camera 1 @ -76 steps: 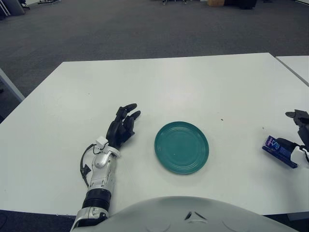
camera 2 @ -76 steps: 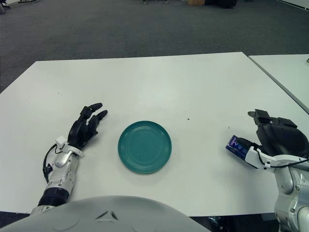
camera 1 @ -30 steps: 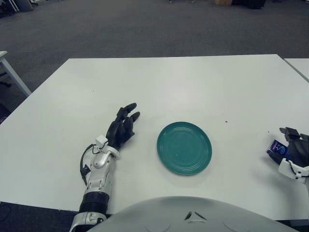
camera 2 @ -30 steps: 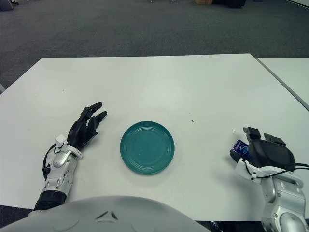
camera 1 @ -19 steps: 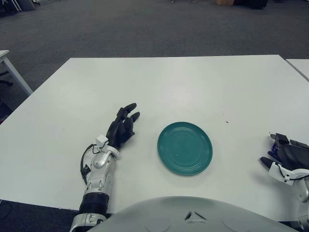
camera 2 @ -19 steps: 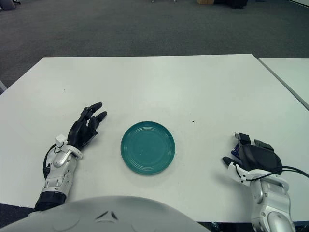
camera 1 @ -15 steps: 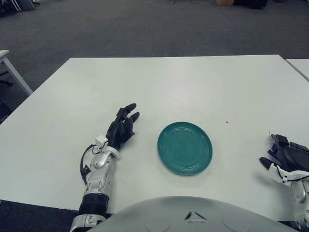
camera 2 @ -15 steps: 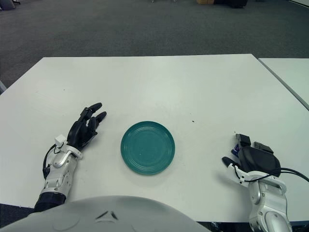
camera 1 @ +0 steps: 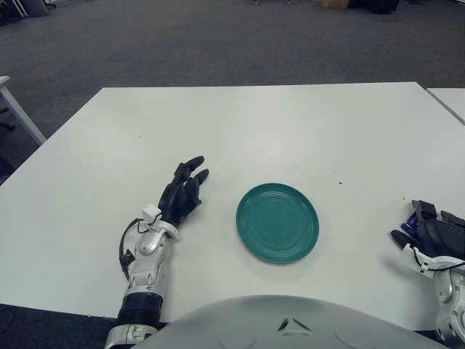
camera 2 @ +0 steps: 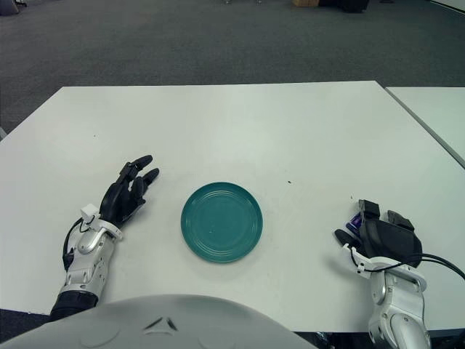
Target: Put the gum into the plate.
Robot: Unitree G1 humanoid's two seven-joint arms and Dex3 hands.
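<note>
Gum, a small dark blue packet [camera 2: 355,222], is seen on the right side of the white worktop [camera 2: 240,131], almost fully covered by the right hand [camera 2: 381,240]. Only a small blue corner of it is visible at the far left edge of this black hand, so its long axis cannot be told. The fingers [camera 2: 369,209] of the right hand are curled down over the packet, and a thumb is set low at the left side of it; the packet appears to be enclosed, but it cannot be told if a firm grasp is already made or if the packet is lifted from the worktop.

The round teal plate [camera 2: 221,222] is placed near the middle of the worktop, well apart from the packet and to its left. It holds nothing. The right hand is clearly the nearer one to the gum; the left hand [camera 2: 129,193] shows on the other side of the plate, to the left of it, with fingers loosely extended and holding nothing.

It is judged that the grasp is the step in hand. For the coming move, the packet must be carried leftward to the plate.
</note>
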